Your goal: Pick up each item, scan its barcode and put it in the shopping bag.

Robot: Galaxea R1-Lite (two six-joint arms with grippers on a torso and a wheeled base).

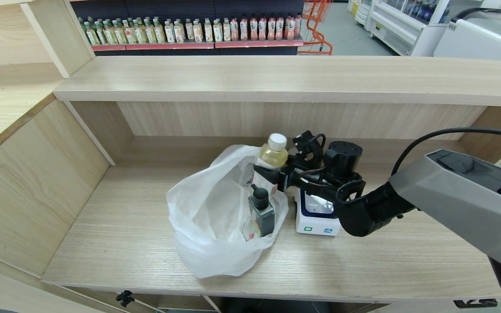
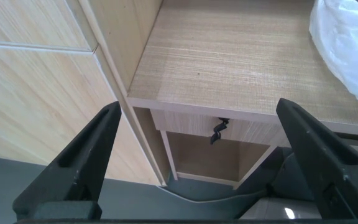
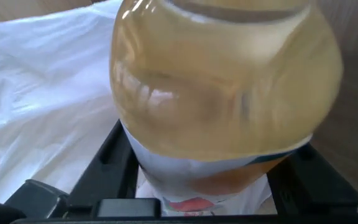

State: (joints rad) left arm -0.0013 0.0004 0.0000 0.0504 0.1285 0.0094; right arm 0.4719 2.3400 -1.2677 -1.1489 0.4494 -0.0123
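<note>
My right gripper (image 1: 272, 179) is opening around a bottle of yellowish drink (image 1: 271, 161) with a white cap, upright in the open mouth of the white plastic shopping bag (image 1: 209, 217). Up close, the bottle (image 3: 222, 93) sits between the dark fingers (image 3: 114, 165), with the bag (image 3: 42, 93) behind it. A dark bottle with a black pump top (image 1: 261, 212) stands inside the bag. The white and blue barcode scanner (image 1: 316, 215) sits on the counter just right of the bag, under my right arm. My left gripper (image 2: 197, 162) is open, off the counter's front edge, holding nothing.
The wooden counter (image 1: 363, 261) is boxed in by a side panel on the left and a raised shelf (image 1: 276, 78) at the back. A cabinet front with a small black handle (image 2: 219, 130) lies below the counter edge. Store shelves of drinks (image 1: 189, 30) stand far behind.
</note>
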